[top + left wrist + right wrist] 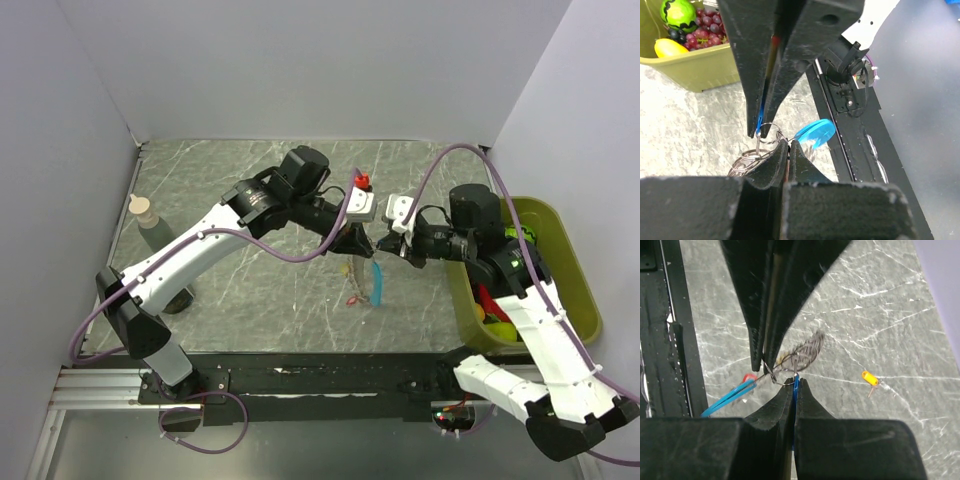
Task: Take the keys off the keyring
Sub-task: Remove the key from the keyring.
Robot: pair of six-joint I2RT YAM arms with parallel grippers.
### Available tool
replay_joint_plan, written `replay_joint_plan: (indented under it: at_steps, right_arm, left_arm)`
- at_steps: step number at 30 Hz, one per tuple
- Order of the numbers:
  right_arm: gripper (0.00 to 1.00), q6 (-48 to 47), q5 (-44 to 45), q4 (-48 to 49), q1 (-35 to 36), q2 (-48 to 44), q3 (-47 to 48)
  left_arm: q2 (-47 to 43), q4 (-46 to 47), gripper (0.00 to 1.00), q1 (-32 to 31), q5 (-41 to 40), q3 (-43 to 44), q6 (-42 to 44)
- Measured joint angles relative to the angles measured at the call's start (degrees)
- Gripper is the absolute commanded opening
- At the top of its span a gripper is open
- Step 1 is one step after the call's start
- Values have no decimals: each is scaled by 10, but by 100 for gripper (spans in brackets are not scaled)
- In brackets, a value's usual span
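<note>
Right wrist view: orange key (869,378) lies free on the surface (900,315); left claw (762,365) pinches the keyring (807,347), right claw (794,384) the blue key (796,385); the others are not yet off.
</note>
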Motion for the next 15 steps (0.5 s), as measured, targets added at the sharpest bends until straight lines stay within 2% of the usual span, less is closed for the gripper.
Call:
replay_joint_plan:
  at_steps: [15]
  right_arm:
    - [0, 6, -68, 27, -37, -8, -35]
  left_arm:
    - [0, -26, 1, 0, 15, 20, 11]
